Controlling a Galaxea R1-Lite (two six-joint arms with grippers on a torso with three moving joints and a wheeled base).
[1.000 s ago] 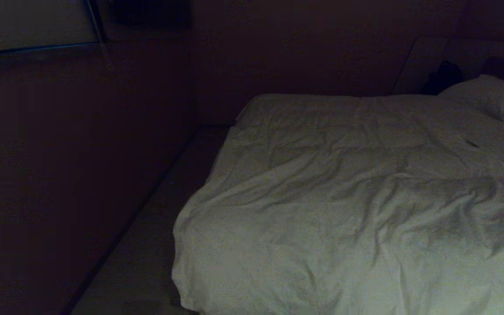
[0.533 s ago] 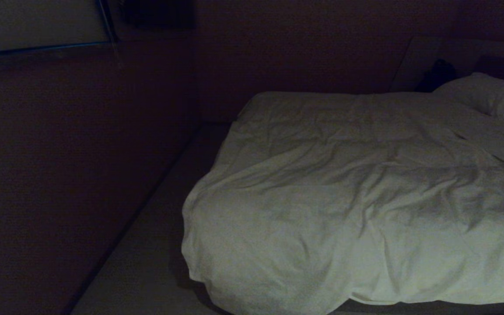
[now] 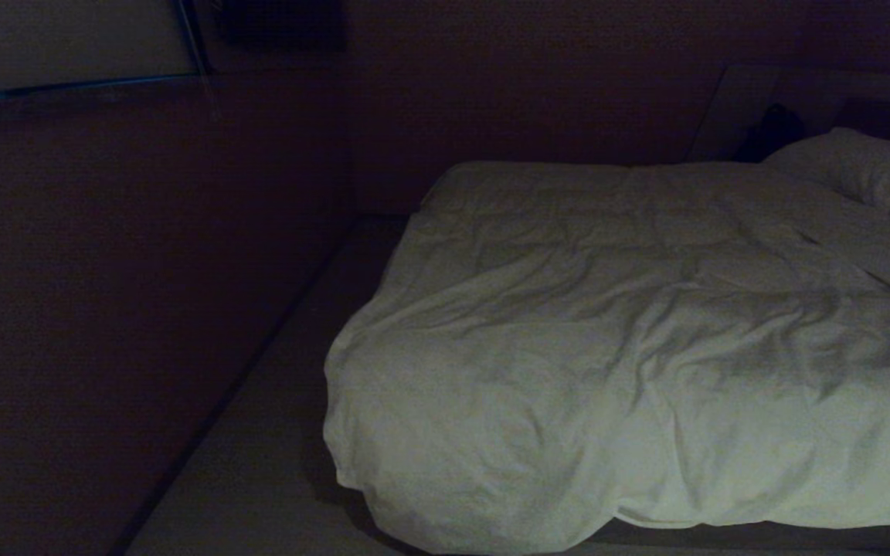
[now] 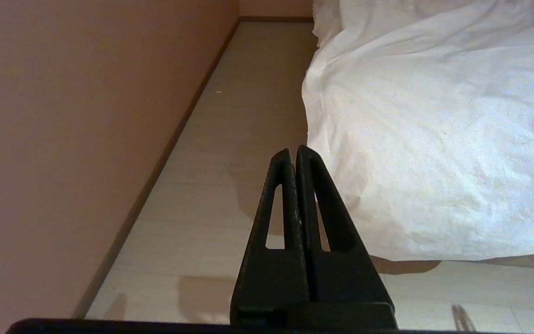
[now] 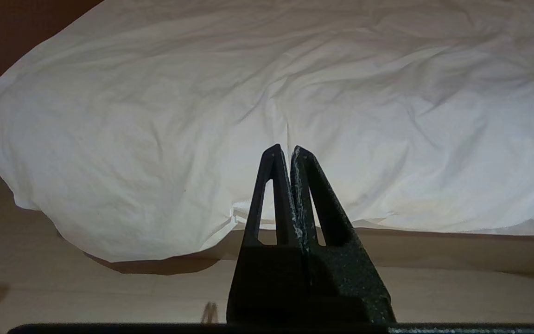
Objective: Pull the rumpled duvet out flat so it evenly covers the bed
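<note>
Covering one bed [image 3: 762, 534]: one duvet [image 3: 607, 347] (creased), one pillow [image 3: 862, 166].

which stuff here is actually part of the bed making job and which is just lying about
Part of the job:
- duvet, creased, draped over the bed's near corner
- bed, dark base edge showing under the duvet
- left hand, shut, over the floor beside the duvet
- right hand, shut, facing the duvet's edge

Just lying about:
- pillow
- dark object by the pillow
- floor
</note>
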